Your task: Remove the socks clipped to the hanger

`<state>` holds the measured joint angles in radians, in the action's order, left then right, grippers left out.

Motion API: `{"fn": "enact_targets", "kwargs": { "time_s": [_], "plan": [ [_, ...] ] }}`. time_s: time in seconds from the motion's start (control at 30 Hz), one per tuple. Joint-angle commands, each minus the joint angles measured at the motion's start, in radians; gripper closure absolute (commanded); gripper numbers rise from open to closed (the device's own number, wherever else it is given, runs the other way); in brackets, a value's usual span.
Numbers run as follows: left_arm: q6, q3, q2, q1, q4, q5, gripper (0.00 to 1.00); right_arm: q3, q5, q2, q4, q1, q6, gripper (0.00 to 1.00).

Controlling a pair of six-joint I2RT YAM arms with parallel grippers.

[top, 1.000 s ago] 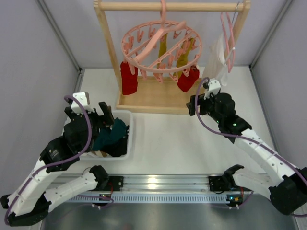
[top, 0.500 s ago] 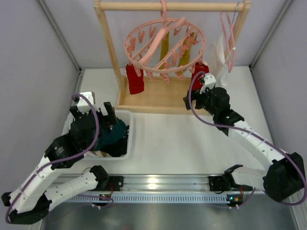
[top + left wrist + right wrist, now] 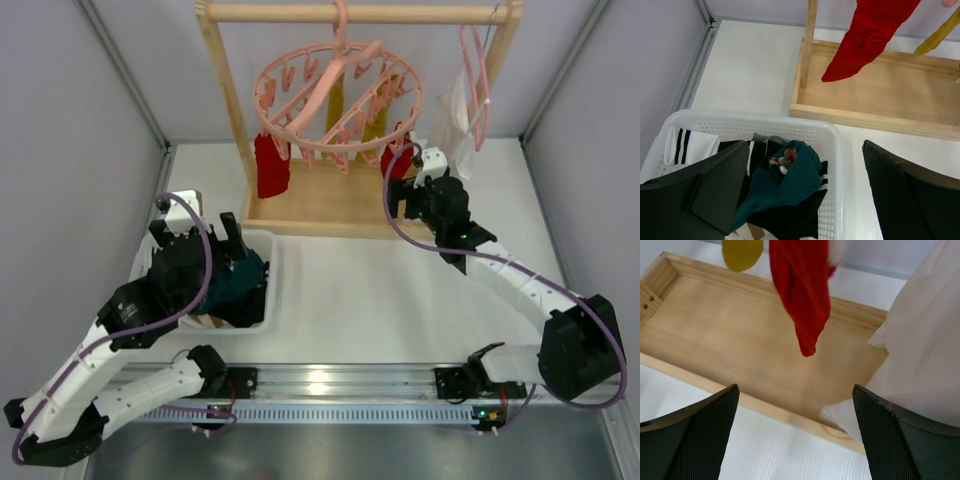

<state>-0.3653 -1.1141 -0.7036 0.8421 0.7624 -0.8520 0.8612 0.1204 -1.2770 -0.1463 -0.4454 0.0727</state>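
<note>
Open, empty right hand (image 3: 797, 435) faces the red sock (image 3: 802, 290).
Limp and light; probably best pinched mid-length and tugged down.

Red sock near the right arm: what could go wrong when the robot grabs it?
1. The white cloth hangs right beside the red sock, so the wide-open right jaws might pinch the cloth too.
2. The hanger only hangs by its hook on the rod. A hard pull could swing or tilt it, and the sock might slip out of the jaws.
</note>
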Motion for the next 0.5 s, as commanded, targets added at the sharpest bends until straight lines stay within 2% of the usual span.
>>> {"fn": "enact_targets", "kwargs": {
  "time_s": [0.0,0.13,0.2,0.23,0.27,0.37,0.43,0.47],
  "plan": [
    [-0.001,0.007,-0.011,-0.001,-0.031,0.007,0.02,0.071,0.019,-0.039,-0.105,0.030,-0.028,0.09],
    [0.002,0.007,-0.016,-0.001,-0.031,0.007,0.02,0.091,0.007,-0.090,-0.179,0.034,-0.057,0.09],
    [0.003,0.005,-0.020,-0.001,-0.031,0.005,0.02,0.096,-0.030,-0.128,-0.228,0.037,-0.063,0.13],
    [0.005,0.005,-0.023,-0.001,-0.031,0.005,0.02,0.098,-0.050,-0.140,-0.239,0.039,-0.062,0.20],
    [0.005,0.005,-0.023,-0.001,-0.029,0.004,0.02,0.098,-0.089,-0.148,-0.254,0.039,-0.062,0.41],
    [0.011,-0.001,-0.031,-0.001,-0.031,0.005,0.02,0.065,-0.116,-0.144,-0.333,0.037,-0.037,0.73],
    [0.008,-0.004,-0.034,-0.001,-0.031,0.013,0.02,0.027,-0.116,-0.133,-0.375,0.031,-0.001,0.77],
    [0.006,-0.006,-0.034,-0.001,-0.029,0.016,0.02,0.018,-0.148,-0.124,-0.398,0.030,0.005,0.85]
  ]
}}
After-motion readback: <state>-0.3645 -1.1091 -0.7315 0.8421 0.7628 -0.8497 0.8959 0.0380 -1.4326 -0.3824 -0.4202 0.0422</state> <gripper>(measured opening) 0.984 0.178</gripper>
